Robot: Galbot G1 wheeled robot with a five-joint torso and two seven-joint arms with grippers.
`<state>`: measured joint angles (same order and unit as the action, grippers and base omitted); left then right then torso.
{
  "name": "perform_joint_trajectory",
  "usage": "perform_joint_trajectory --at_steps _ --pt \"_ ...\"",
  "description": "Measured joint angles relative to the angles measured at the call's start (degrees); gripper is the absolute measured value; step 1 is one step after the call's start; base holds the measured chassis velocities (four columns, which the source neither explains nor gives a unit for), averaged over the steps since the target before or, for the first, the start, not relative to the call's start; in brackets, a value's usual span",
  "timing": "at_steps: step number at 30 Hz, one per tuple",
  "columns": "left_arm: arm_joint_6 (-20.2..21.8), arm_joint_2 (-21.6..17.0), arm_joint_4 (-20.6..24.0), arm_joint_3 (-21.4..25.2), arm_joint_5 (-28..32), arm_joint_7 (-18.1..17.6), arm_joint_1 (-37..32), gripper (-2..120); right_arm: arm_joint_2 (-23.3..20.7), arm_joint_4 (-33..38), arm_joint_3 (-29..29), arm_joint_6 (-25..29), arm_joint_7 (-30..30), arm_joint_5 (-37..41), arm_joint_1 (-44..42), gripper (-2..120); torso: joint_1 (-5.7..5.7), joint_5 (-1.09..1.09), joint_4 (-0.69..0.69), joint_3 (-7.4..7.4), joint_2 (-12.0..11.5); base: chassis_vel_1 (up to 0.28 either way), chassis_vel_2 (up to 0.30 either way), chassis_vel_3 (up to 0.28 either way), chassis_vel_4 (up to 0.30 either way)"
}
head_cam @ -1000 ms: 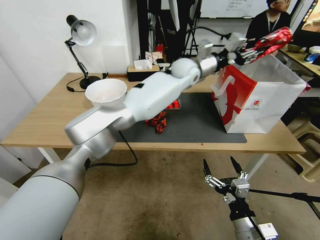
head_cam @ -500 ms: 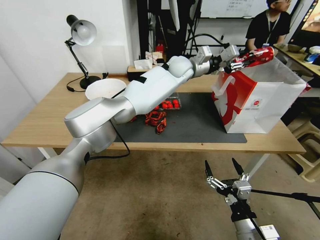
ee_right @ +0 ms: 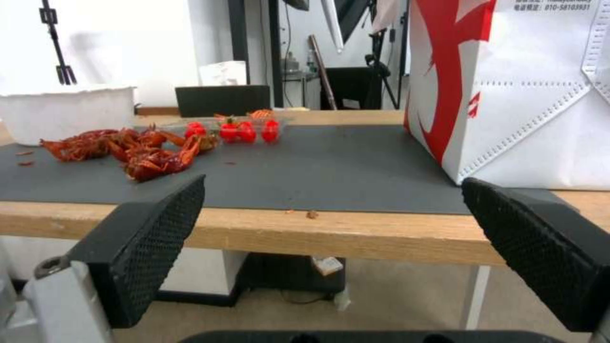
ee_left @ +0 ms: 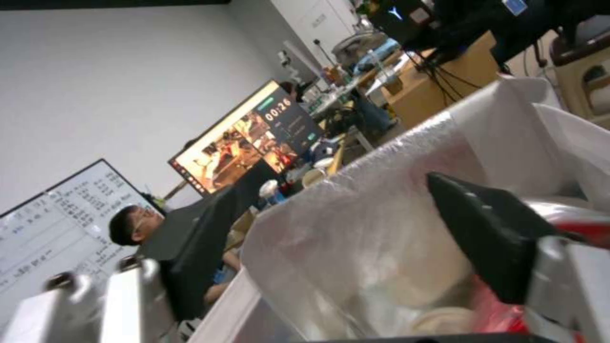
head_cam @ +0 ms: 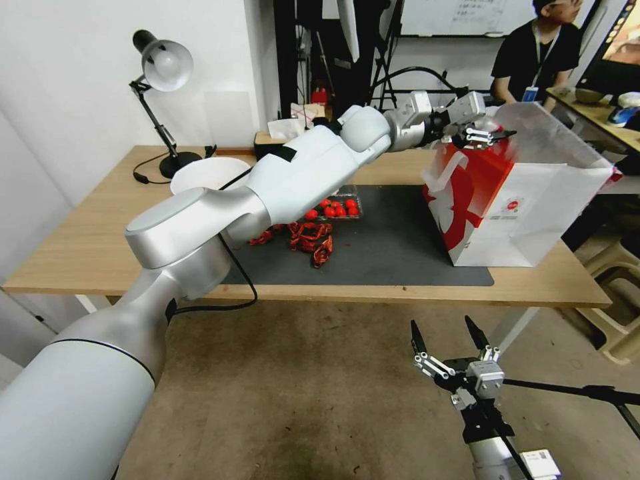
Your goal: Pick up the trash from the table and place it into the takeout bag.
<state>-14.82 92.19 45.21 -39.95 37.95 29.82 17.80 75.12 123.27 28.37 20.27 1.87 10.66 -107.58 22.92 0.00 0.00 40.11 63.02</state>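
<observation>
My left gripper point(head_cam: 492, 139) hangs open over the mouth of the red-and-white takeout bag point(head_cam: 527, 207), which stands on the right end of the table point(head_cam: 87, 247). In the left wrist view the crushed red soda can point(ee_left: 575, 221) lies just past one black finger point(ee_left: 489, 238), outside the jaws, over the bag's white wall point(ee_left: 508, 119). Clear plastic point(ee_left: 381, 214) and a beige round piece point(ee_left: 438, 324) lie inside the bag. A clear plastic container point(head_cam: 337, 207) with red tomatoes sits on the dark mat point(head_cam: 393, 247). My right gripper point(head_cam: 448, 333) waits open, low, in front of the table edge.
Red crayfish shells point(head_cam: 310, 237) lie on the mat beside a white bowl point(head_cam: 200, 175). A desk lamp point(head_cam: 163, 67) and a tissue box point(head_cam: 287, 143) stand at the back. A person sits behind the bag. A stool stands right of the table.
My left gripper has come down and in to the bag's mouth. The can that stuck out of its jaws is no longer held and sits lower, at the bag opening.
</observation>
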Motion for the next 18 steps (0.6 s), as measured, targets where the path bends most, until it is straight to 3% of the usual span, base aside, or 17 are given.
perform_joint_trajectory --at_steps 9,18 --pt "0.34 -0.01 0.48 1.41 0.45 -0.52 0.26 99 -0.02 -0.01 -0.07 0.0 -0.03 0.04 -0.02 100 0.0 0.0 0.0 0.0 0.0 0.0 0.0 0.0 0.0" --pt "1.62 -0.03 2.69 2.02 2.56 -3.28 0.19 100 -0.08 -0.02 -0.4 -0.08 -0.08 0.0 0.08 100 0.0 0.0 0.0 0.0 0.0 0.0 0.0 0.0 0.0"
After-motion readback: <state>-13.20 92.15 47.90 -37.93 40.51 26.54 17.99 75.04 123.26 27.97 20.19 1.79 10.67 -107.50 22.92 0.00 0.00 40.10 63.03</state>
